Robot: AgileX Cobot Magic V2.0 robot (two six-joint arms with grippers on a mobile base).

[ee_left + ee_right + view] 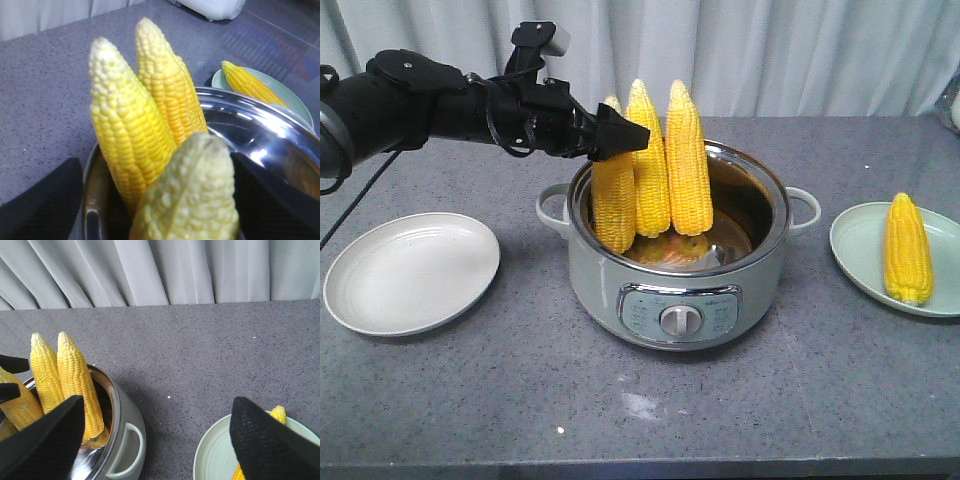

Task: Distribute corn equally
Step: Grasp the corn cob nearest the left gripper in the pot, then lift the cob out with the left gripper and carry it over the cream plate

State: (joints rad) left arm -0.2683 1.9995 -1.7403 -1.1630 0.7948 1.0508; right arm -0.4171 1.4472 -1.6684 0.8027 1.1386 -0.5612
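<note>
Standing in a pot [620, 275] at mid table [520, 400], three cobs [688, 160] lean upright; a fourth cob [907, 248] lies on the right plate [855, 250]. Left gripper [625, 138] straddles the tip of the leftmost cob [614, 210], fingers spread, not clenched. Right gripper [157, 401] hangs released above the table between pot and right plate.

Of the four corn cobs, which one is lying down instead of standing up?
The cob on the pale green plate, right of the pot. It lies flat; the other three cobs stand upright in the pot.
</note>
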